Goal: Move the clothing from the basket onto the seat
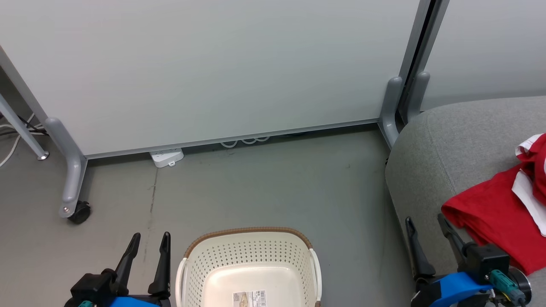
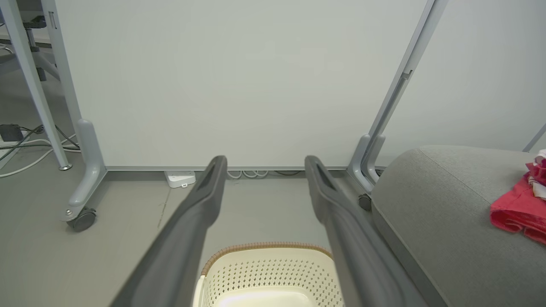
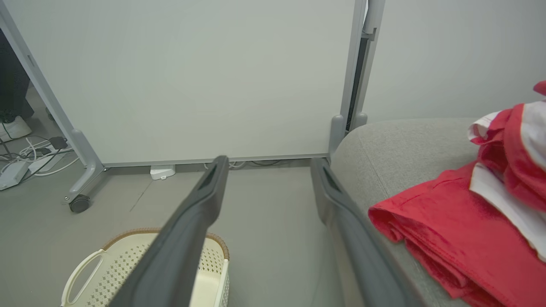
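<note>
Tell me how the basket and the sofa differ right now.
The basket is cream perforated plastic; the sofa is grey fabric. The basket's visible inside holds just a label; the sofa bears the red clothing. The basket is far smaller than the sofa. Both have rounded corners.

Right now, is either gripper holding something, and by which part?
Nothing is held: the left gripper and the right gripper are both open and empty.
</note>
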`<state>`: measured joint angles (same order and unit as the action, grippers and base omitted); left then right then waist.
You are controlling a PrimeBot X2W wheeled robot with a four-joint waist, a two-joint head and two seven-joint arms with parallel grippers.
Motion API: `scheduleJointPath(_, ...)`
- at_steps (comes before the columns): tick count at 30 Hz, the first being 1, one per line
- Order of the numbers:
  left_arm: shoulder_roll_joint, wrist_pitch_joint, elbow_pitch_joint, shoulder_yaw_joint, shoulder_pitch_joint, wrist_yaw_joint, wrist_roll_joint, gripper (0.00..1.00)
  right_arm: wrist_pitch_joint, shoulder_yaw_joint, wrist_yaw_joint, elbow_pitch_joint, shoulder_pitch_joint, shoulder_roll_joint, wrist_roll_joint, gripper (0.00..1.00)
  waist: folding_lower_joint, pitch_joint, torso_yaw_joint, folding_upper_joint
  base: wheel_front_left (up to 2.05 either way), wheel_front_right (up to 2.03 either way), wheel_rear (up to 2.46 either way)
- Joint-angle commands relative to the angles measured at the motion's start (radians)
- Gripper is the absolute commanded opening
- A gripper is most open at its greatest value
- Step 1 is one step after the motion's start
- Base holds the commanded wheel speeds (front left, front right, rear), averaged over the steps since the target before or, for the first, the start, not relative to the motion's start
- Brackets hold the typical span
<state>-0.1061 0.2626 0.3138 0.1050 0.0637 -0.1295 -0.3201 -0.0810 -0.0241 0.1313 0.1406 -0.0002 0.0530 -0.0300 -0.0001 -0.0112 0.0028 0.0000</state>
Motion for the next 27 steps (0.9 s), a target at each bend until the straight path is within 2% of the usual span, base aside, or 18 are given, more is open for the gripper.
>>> scheduleJointPath(1, -0.006, 0.003, 0.003, 0.002, -0.008, -0.002, 0.002, 1.0, -0.007, 0.007, -0.001, 0.003, 0.008, -0.004, -0.01, 1.0, 0.0001, -0.002, 0.0, 0.0, 0.0, 0.0, 0.0)
scheduleJointPath(3, -0.006, 0.003, 0.006, 0.003, -0.009, -0.001, 0.0, 1.0, -0.009, 0.01, -0.001, 0.007, 0.006, -0.004, -0.015, 1.0, 0.0001, -0.003, 0.0, 0.0, 0.0, 0.0, 0.0)
scheduleJointPath(4, 0.0, 0.0, 0.005, 0.001, 0.0, 0.0, 0.0, 0.0, -0.007, 0.01, 0.0, 0.007, 0.0, 0.0, -0.01, 0.0, 0.0001, -0.003, 0.0, -0.0001, 0.0, 0.0, 0.0)
scheduleJointPath(14, 0.028, -0.008, 0.086, 0.001, -0.042, 0.0, -0.008, 0.0, -0.001, 0.01, 0.0, 0.096, 0.018, -0.001, -0.016, 0.0, 0.0001, -0.004, 0.0, 0.0, 0.0, 0.0, 0.0)
scheduleJointPath(27, 0.033, -0.072, 0.058, -0.038, -0.025, 0.0, -0.232, 0.0, 0.034, -0.008, 0.0, 0.097, -0.006, -0.001, -0.289, 0.0, 0.0001, -0.002, 0.0, 0.0, 0.0, 0.0, 0.0)
